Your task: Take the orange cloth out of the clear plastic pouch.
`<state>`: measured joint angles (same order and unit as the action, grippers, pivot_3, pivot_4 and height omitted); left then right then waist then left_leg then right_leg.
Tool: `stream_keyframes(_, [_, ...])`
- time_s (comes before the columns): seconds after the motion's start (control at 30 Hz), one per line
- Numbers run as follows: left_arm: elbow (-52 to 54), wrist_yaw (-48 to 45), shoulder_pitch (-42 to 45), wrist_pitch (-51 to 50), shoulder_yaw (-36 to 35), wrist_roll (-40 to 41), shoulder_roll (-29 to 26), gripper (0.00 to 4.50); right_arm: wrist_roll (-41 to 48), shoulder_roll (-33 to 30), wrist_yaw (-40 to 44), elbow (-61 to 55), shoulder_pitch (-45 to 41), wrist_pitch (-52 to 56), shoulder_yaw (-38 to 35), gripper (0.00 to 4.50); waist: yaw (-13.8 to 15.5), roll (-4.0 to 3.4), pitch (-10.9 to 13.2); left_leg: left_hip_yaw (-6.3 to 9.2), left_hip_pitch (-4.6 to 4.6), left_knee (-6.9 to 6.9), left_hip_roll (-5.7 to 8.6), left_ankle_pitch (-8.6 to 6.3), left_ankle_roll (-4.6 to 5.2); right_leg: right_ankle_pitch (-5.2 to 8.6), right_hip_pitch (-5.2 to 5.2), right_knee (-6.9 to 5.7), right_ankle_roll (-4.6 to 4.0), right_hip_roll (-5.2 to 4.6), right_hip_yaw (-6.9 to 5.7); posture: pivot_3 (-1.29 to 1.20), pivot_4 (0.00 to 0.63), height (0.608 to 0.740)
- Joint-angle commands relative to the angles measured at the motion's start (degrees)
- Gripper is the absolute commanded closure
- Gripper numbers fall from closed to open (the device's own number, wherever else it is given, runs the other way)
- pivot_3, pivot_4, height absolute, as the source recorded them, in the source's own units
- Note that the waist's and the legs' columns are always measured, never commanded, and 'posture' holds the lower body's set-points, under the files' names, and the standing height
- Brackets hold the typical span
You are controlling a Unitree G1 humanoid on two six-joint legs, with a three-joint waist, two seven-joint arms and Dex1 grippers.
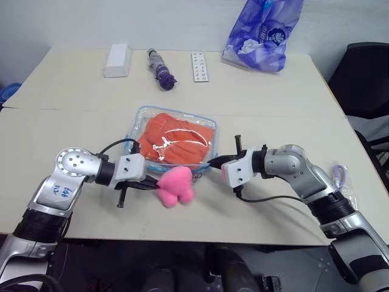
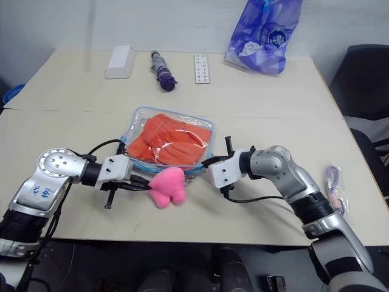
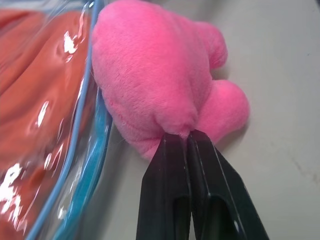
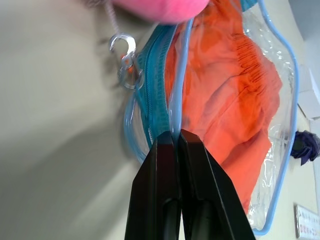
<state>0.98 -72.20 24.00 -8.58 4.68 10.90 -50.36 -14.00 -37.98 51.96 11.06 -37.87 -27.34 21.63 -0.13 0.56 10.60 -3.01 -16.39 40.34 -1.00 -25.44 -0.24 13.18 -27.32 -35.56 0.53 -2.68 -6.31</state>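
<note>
The left gripper [image 1: 151, 182] is clamped tight on the fluffy pink pom-pom charm [image 1: 175, 186] at the near zipper edge. Behind it lies the flat clear plastic pouch with light blue edging [image 1: 141, 117], the folded bright orange cloth [image 1: 177, 145] inside. The right gripper [image 4: 175, 137] pinches that edge's other corner, so the zipper line runs between both.

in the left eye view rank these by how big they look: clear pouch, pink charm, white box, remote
1. clear plastic pouch
2. pink fluffy charm
3. white box
4. remote

The box and remote lie at the far edge of the table, so they may look smaller than they are; those two look close in size.
</note>
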Motion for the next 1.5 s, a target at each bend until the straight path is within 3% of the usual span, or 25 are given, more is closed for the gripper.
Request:
stream_keyframes(0.03, [-2.28,1.53,-0.99,0.67,-5.68,0.59,-3.24,4.50,2.18,-2.53,-0.12,-1.69,0.21,-0.55,-4.06,4.45,-0.01,0.00,0.00,-0.02,-0.05,0.00,0.01,0.00,0.00,0.00,-0.06,-0.01,0.00,0.00,0.01,0.00,0.150,0.740])
stream_keyframes(0.5, [-14.96,4.66,0.76,-3.38,-17.80,3.90,-10.55,4.50,7.18,-11.61,1.75,-4.71,7.39,-9.54,-8.01,4.45,-0.05,0.00,0.00,-0.13,-0.11,-0.01,-0.01,0.00,0.00,0.00,-0.18,-0.03,-0.01,0.03,0.02,0.00,0.150,0.740])
stream_keyframes(1.03, [-29.55,6.04,6.14,3.74,-15.86,-1.21,-13.06,4.50,7.07,-13.34,0.42,-4.15,11.47,-11.62,-10.21,4.45,-0.05,0.00,0.00,-0.72,-0.08,-0.01,-0.01,0.00,-0.01,0.00,-0.21,-0.09,-0.01,0.04,0.08,0.00,0.150,0.740])
stream_keyframes(1.3, [-28.09,6.55,5.03,1.50,-13.53,-0.60,-8.91,4.50,9.29,-11.74,0.54,-6.56,12.37,-7.32,-10.57,4.45,-0.10,0.00,0.00,-0.79,-0.02,-0.01,0.00,0.00,-0.01,0.00,-0.21,-0.16,-0.01,0.04,0.15,0.00,0.150,0.740])
stream_keyframes(1.4, [-21.67,6.58,0.56,-1.68,-13.87,1.54,-6.39,3.79,10.66,-11.95,1.22,-8.55,13.78,-3.57,-10.69,3.78,-0.06,0.00,0.00,-0.77,0.02,-0.02,-0.02,0.00,0.00,0.00,-0.22,-0.19,-0.01,0.04,0.19,0.00,0.150,0.740])
stream_keyframes(1.5, [-15.80,7.48,-2.76,-5.20,-14.73,3.15,-5.12,2.85,12.69,-12.71,1.54,-11.25,15.74,-0.22,-11.95,2.79,0.01,0.01,0.00,-0.74,0.02,0.00,-0.04,0.00,-0.01,0.00,-0.20,-0.19,-0.01,0.03,0.18,0.00,0.150,0.740])
